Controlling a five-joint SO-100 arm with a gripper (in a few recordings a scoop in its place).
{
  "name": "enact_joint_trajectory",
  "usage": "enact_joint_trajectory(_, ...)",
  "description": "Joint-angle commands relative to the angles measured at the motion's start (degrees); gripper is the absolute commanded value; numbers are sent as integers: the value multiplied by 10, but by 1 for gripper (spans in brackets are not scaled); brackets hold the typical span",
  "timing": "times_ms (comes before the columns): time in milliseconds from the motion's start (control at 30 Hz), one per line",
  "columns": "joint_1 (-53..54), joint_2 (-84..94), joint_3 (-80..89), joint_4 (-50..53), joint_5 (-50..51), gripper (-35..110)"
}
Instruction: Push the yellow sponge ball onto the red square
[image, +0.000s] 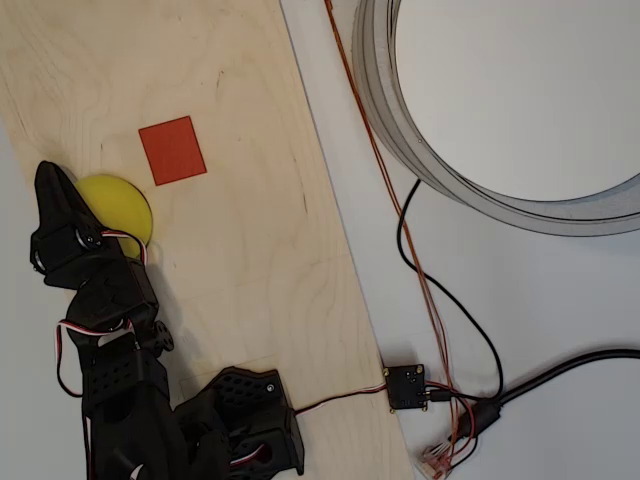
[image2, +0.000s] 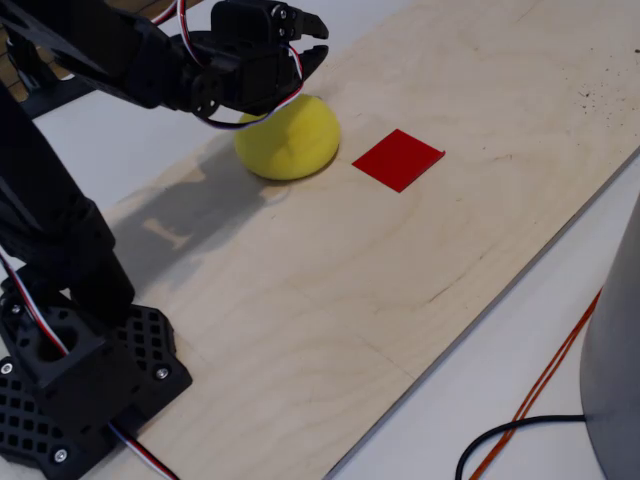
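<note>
One yellow ball (image2: 288, 138) on wood board (image2: 400, 270), just beside red square (image2: 398, 159), not on it. Gripper (image2: 300, 45) against ball's far side, jaws apparently closed, gripping nothing. Foam probably light, soft, prone to rolling; best nudged low, centre-on, toward square

Robotics lab bench, plywood board (image: 250, 250), loose wires (image: 440, 300), small circuit board (image: 406, 386)

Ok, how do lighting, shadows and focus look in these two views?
Overhead view: even, soft light, no glare, sharp throughout; the ball and red square read clearly. Fixed view: also sharp, with a soft shadow of the arm on the board left of the ball; the gripper is dark but well defined.
</note>
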Motion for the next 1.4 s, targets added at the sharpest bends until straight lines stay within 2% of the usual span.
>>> enact_joint_trajectory(0, -22, 83, 25, 36, 66, 0)
enact_joint_trajectory(333, -69, 139, 76, 49, 201, 0)
enact_joint_trajectory(733, -73, 160, 137, 39, 243, 0)
enact_joint_trajectory(967, -66, 102, 173, -71, 245, 0)
enact_joint_trajectory(1200, -62, 95, 178, -83, 252, 0)
enact_joint_trajectory(1367, -62, 28, 173, -149, 264, 0)
